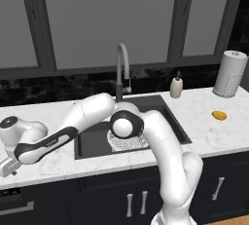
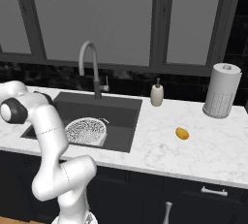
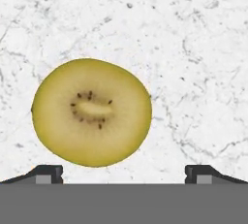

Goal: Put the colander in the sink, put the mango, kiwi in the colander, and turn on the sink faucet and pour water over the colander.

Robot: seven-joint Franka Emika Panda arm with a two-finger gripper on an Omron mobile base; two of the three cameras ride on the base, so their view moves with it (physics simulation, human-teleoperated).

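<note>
One colander (image 2: 85, 131) lies in the sink (image 2: 118, 109), in its near part, and it looks empty. One sink faucet (image 2: 89, 68) stands behind the far edge of the sink, with its arched spout over the basin.

One mango (image 2: 182, 133) lies on the white marble tabletop (image 2: 208, 145), to the right of the sink and well apart from it. In the left base view the same mango (image 1: 219, 115) is seen near the right edge, in front of one paper towel roll (image 1: 230, 73). One small soap bottle (image 2: 156, 94) stands at the far right corner of the sink.

One kiwi (image 3: 91, 112) lies on the tabletop, and the hand view shows its cut face with a pale centre and dark seeds. The gripper (image 3: 124, 173) hangs over it with the jaws wide open, the fingertips short of the kiwi and a little too far right, not touching it and holding nothing. In the left base view the arm reaches far to the left of the sink, and the hand (image 1: 9, 163) is low over the tabletop there.
</note>
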